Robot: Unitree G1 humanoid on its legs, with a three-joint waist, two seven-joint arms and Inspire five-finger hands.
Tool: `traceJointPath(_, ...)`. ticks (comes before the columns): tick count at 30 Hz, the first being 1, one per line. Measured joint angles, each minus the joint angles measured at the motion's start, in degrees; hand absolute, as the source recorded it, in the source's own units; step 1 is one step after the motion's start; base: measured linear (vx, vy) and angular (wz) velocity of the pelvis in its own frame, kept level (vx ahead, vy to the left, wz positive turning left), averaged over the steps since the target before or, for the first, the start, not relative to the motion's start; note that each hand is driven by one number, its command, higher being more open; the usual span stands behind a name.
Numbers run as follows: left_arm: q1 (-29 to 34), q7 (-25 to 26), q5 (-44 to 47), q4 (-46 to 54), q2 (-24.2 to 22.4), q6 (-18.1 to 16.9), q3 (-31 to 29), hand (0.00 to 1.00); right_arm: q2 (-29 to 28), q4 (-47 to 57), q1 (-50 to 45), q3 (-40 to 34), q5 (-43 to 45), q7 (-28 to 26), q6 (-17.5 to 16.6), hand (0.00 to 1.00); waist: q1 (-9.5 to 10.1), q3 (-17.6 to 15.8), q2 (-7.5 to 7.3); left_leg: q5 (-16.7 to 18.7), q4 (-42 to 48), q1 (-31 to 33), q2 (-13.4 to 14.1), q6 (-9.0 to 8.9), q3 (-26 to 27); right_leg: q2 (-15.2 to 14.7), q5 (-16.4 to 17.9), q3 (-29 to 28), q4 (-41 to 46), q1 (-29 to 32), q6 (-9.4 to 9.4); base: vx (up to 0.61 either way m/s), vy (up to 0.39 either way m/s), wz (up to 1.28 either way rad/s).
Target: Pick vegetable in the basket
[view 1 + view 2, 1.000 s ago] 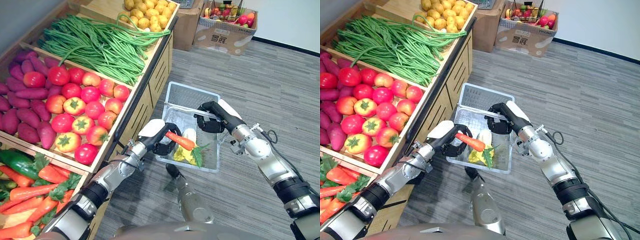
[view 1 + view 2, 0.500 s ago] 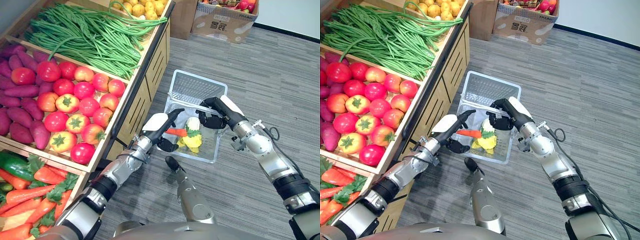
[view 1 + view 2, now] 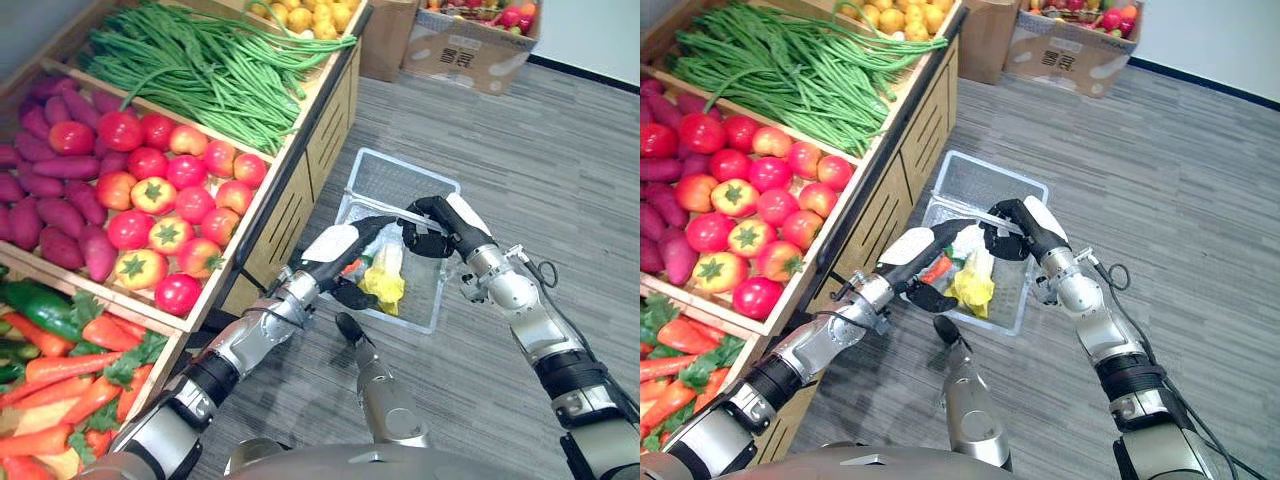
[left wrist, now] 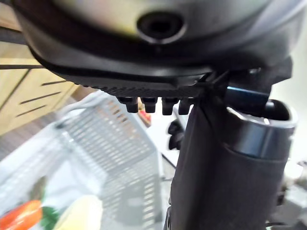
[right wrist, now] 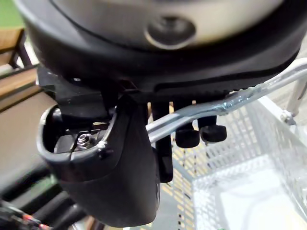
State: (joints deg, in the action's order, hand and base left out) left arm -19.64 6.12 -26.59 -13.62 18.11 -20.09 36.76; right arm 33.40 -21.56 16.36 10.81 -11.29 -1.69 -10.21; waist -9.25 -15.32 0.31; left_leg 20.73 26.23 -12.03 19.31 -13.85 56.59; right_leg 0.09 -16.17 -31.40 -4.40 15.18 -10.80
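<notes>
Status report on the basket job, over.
Left hand open, over the basket. Right hand shut on the basket handle. Carrot lies in the basket beside a yellow vegetable, under the left hand.

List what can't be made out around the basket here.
- Carrot: mostly behind the left hand in both eye views. Blurred and cut by the edge in the left wrist view.
- Yellow vegetable: kind unclear, being too small and blurred up close.
- Basket floor: partly covered by its contents and the right hand gripping the handle.
</notes>
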Motion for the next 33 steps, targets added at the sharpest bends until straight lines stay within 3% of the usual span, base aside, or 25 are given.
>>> traceJointPath(6, 0.43, -3.59, 8.73, 11.74, 2.59, -1.41, 7.24, 1.00, -3.58, -0.84, -2.83, -5.18, -4.13, 2.37, 2.84, 0.00, 1.80, 0.38, 1.04, 0.41, 1.99, 1.64, 2.37, -0.09, -3.07, -0.54, 0.16, 3.14, 0.02, -1.02, 0.26, 0.00, -0.034, 0.25)
traceJointPath(12, 3.19, -5.17, 15.09, 22.08, 5.30, -1.43, 9.70, 1.00, -4.42, -0.88, -5.79, -14.12, -4.13, 5.68, 4.93, 0.00, 4.44, 2.43, 4.11, 0.33, 2.27, 3.16, 3.13, -0.09, -6.71, -1.84, 0.25, 7.45, 0.04, -2.30, 0.29, -0.02, -0.024, 0.31)
traceJointPath(18, 6.74, -4.77, 15.10, 26.99, 7.55, -1.66, 7.21, 1.00, -7.58, -3.45, -11.83, -25.57, -4.08, 8.48, 5.15, 0.00, 6.66, 5.12, 3.84, -1.33, 2.62, 8.80, 3.49, 0.74, -16.44, -5.06, 2.12, 16.83, 1.47, -3.97, 0.74, -0.08, -0.061, 0.85)
traceJointPath(22, 13.82, -1.57, 14.60, 29.56, 8.23, -1.51, -5.29, 1.00, -12.69, -8.70, -18.92, -36.06, -3.90, 10.03, 5.15, 0.00, 9.16, 8.13, 1.90, -3.23, 2.34, 14.18, 2.39, 1.94, -26.18, -7.82, 3.22, 25.76, 1.49, -6.51, 1.02, -0.05, -0.041, 1.12)
traceJointPath(24, 17.45, 0.37, 14.32, 30.26, 7.80, -1.01, -13.48, 1.00, -15.59, -12.31, -20.57, -40.33, -3.61, 10.94, 5.16, 0.00, 9.22, 9.44, 0.24, -4.72, 0.44, 15.92, 0.52, 2.22, -30.36, -9.20, 3.80, 29.67, 1.41, -7.67, 1.04, -0.01, -0.024, 1.26)
traceJointPath(25, 20.38, 2.34, 13.52, 30.45, 6.62, -0.13, -20.61, 1.00, -17.69, -15.35, -22.35, -44.03, -2.77, 11.88, 5.19, 0.00, 9.37, 10.44, -0.96, -6.00, -1.48, 17.04, -1.14, 2.44, -33.69, -10.48, 4.50, 32.94, 1.39, -8.66, 1.22, 0.01, -0.012, 1.07)
traceJointPath(29, 25.86, 7.52, 12.09, 32.01, 2.62, 3.35, -35.94, 1.00, -21.02, -26.36, -24.50, -51.51, 1.01, 13.81, 6.12, 0.00, 10.69, 12.11, -3.58, -10.34, -8.39, 17.71, -5.01, 3.11, -40.26, -12.54, 6.53, 39.92, 1.20, -11.05, 2.24, 0.05, -0.014, 0.98)
traceJointPath(33, 27.45, 13.05, 10.04, 32.33, -2.57, 6.05, -44.88, 1.00, -22.75, -34.45, -24.34, -56.07, 4.11, 15.40, 7.60, 0.00, 11.09, 12.62, -4.07, -15.51, -15.10, 18.42, -6.83, 3.14, -45.06, -13.20, 7.48, 45.22, 1.16, -11.78, 2.04, 0.06, -0.048, 0.74)
